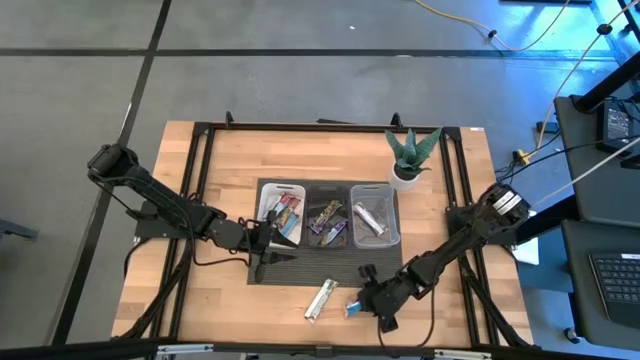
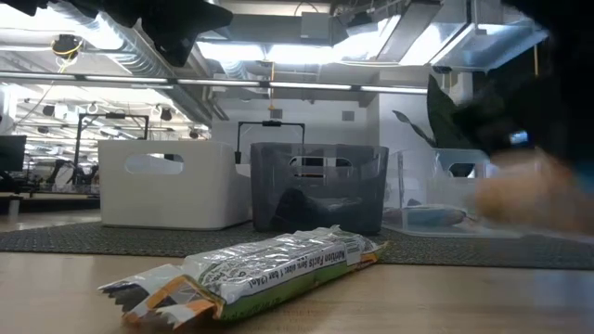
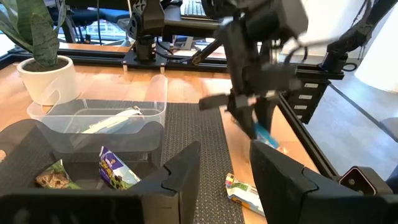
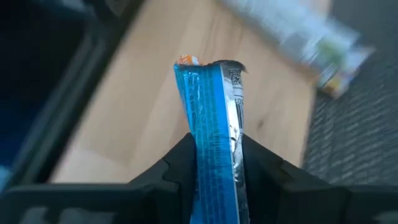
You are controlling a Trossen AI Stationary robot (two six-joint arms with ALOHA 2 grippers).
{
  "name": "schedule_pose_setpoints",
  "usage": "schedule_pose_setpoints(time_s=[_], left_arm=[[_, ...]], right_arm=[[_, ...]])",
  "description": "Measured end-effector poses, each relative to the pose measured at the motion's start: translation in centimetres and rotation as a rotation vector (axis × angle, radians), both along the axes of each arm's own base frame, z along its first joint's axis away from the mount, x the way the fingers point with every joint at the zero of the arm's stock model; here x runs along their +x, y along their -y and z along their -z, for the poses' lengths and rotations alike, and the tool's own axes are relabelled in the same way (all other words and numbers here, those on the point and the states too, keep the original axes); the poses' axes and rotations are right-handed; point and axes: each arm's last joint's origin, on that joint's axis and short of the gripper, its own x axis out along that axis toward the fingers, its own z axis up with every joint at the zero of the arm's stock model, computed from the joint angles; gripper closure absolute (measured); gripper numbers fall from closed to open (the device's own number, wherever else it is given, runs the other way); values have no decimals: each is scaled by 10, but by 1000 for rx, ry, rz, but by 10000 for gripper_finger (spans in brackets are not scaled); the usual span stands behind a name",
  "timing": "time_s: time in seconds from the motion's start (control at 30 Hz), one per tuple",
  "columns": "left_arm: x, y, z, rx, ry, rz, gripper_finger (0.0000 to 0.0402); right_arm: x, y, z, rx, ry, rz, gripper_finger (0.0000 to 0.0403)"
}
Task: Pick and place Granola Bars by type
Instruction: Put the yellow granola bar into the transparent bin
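Right gripper (image 1: 357, 306) at front of table, fingers clamped on blue granola bar (image 4: 211, 134); bar juts forward from between fingers, blue wrapper with silver edge. Silver bar (image 1: 320, 298) lies on bare wood just beside. Left gripper (image 1: 263, 240) hovers near white tray (image 1: 268, 188), fingers parted, empty.
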Motion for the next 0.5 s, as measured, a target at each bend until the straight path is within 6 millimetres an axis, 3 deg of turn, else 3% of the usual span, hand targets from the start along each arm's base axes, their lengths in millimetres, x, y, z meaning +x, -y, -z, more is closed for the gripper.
schedule_pose_setpoints(time_s=[0.2, 0.5], left_arm=[[0, 0, 0, 0, 0, 0, 267], [0, 0, -1, -4, 6, 0, 267]], right_arm=[[-2, 21, -38, 44, 22, 159, 298], [-31, 84, -85, -172, 76, 692, 299]])
